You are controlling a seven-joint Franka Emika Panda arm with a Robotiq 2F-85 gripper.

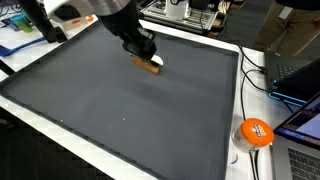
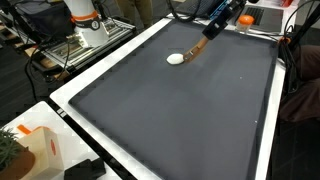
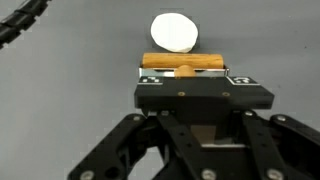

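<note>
My gripper (image 1: 146, 50) hangs low over the far part of a dark grey mat (image 1: 120, 110) and is shut on a wooden stick (image 1: 150, 66). In an exterior view the wooden stick (image 2: 200, 42) slants down from the gripper (image 2: 216, 24) toward a small white round object (image 2: 176, 58) lying on the mat (image 2: 170, 110). In the wrist view the stick (image 3: 185, 61) lies crosswise at the gripper (image 3: 185, 73), and the white object (image 3: 174, 32) sits just beyond it, close to touching. The white object is partly visible beside the stick's end in the other exterior view.
A white border (image 1: 232, 120) frames the mat. An orange round item (image 1: 257, 132) lies beside it, with laptops (image 1: 300, 75) and cables close by. A white-and-orange device (image 2: 85, 22) stands on a rack, and a white box (image 2: 40, 150) sits at the near corner.
</note>
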